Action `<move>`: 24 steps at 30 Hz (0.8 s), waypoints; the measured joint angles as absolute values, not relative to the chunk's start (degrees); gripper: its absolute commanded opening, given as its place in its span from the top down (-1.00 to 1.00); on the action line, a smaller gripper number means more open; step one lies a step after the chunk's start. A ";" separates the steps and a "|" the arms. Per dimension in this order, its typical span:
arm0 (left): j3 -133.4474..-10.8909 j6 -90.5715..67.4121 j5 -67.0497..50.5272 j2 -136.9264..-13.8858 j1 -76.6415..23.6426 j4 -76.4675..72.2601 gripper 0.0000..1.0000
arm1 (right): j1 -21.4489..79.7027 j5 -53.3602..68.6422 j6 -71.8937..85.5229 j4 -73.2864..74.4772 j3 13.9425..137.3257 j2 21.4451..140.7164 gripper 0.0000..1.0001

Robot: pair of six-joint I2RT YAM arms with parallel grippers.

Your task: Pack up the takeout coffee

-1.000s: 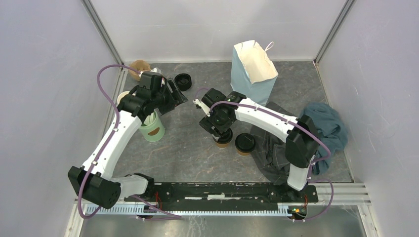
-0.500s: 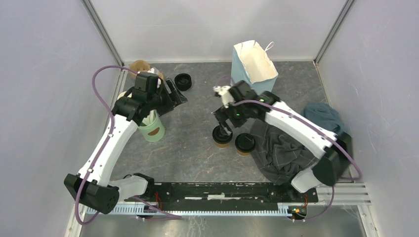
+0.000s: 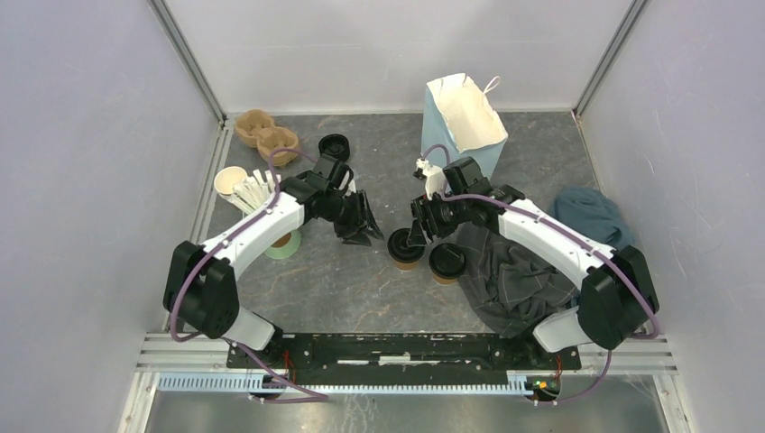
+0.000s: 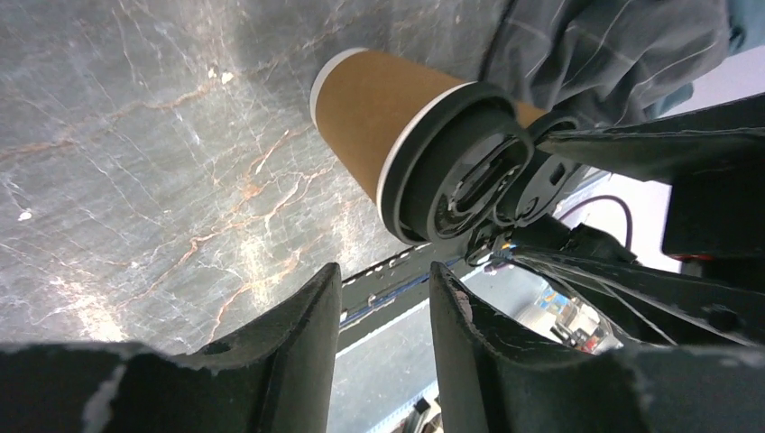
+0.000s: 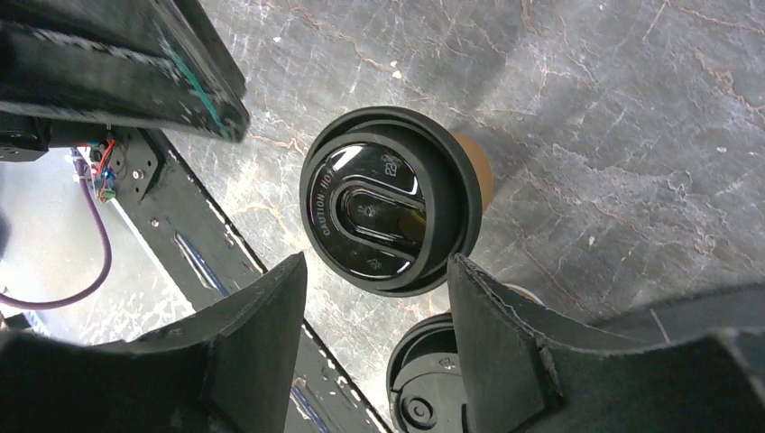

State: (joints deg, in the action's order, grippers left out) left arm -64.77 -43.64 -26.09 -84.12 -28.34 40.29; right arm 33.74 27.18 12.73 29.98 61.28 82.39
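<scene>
Two takeout coffees stand upright, close beside each other, near the middle of the tabletop (image 3: 361, 289). The first cup (image 3: 406, 249) is on the bare marbled surface. The second cup (image 3: 447, 262) stands at the edge of a crumpled grey cloth (image 3: 510, 280). The open paper bag (image 3: 465, 126) stands by the far edge, well apart from both.

The right gripper (image 5: 377, 271) hangs over the first cup, its fingers spread to either side of the black sip lid (image 5: 388, 212) and pinching nothing. The left gripper (image 4: 383, 298) hovers at about lid height or above, just beside that same cup and points at its brown wall, jaws parted and empty.

These cups look light, with thin paper walls that would buckle under a hard squeeze. If they are filled they would be top-heavy and quick to slop. The glossy lid is probably only snapped on, so lifting by it risks popping it off. I'd take hold across the paper wall just under the lid, where the rolled rim stiffens it, and keep the cup upright.
</scene>
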 measured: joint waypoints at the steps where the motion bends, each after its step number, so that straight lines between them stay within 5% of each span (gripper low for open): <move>1: -64.34 -43.64 -26.46 -84.86 -28.64 40.32 0.05 | 33.74 27.46 12.84 29.28 61.28 82.61 -0.23; 14: -63.83 -43.59 -29.19 -87.90 -29.36 37.26 0.09 | 33.74 27.62 13.04 26.79 61.28 84.73 -0.05; 24: -63.79 -43.46 -30.22 -91.31 -30.44 36.25 0.36 | 33.74 27.68 13.02 26.59 61.28 85.58 0.01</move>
State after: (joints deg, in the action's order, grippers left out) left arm -63.79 -43.46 -30.22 -91.31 -30.44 36.25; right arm 33.74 27.68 13.02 26.59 61.28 85.58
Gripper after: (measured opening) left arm 0.359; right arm 0.506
